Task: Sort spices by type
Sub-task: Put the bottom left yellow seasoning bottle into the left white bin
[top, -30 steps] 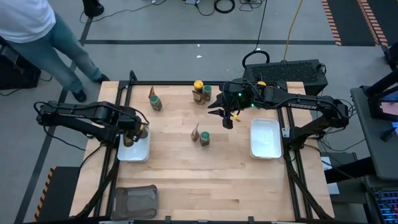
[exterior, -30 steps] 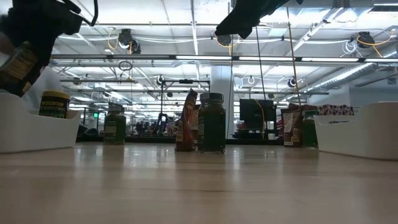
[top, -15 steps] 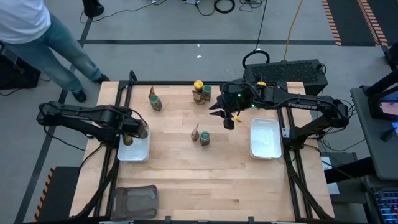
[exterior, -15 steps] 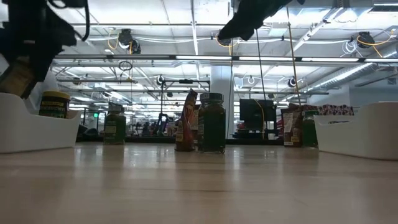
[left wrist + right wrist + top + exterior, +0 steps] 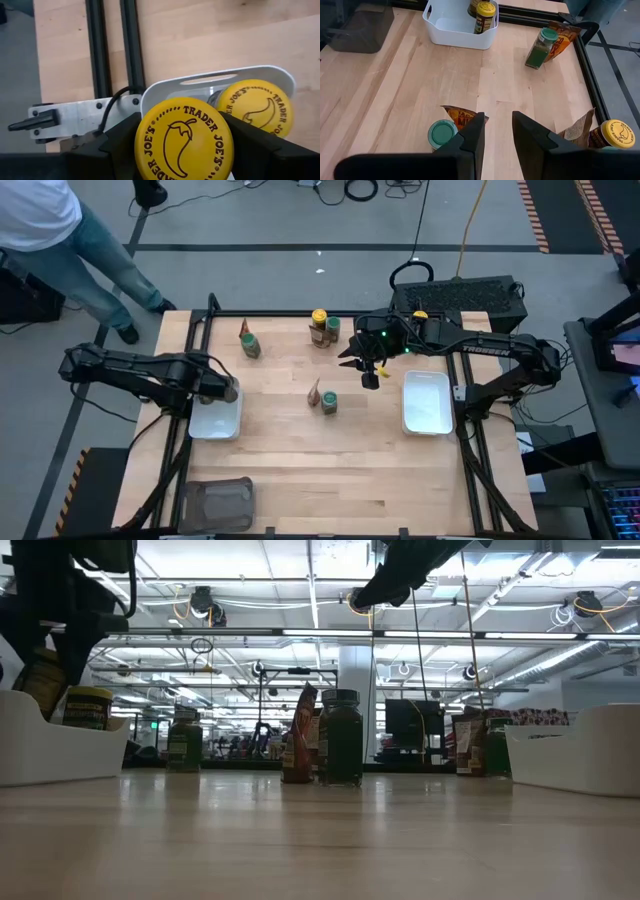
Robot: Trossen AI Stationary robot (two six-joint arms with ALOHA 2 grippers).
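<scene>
My left pincer [image 5: 182, 150] is pinching a yellow-lid jar [image 5: 183, 141] across the body just under the lid, holding it over the far end of the left white tray [image 5: 216, 423]; a second yellow-lid jar [image 5: 256, 107] already stands upright in that tray, just beside the one I hold. Jar looks rigid, smooth-sided, probably glass or hard plastic: no give, so it can slip if I ease grip early, and it's tall and narrow, so it'll tip if it lands on the tray wall or against its neighbour. I'd keep it upright and let go only once the base is flat. My right pincer [image 5: 494, 131] hangs over mid-tabletop [image 5: 300, 460], fingers parted a little, empty. Below it stands a green-lid jar [image 5: 443, 135] touching a brown-orange packet [image 5: 461, 116]. Same handling for that jar: pinch the body under the lid, squarely. The packet is light, thin, floppy; take it by the top edge, expect it to flex and swing. Farther off: another green-lid jar [image 5: 540, 47] against a packet [image 5: 561, 36], a third yellow-lid jar [image 5: 614, 134] beside a packet [image 5: 579, 127]. Right white tray [image 5: 426, 402] looks bare.
</scene>
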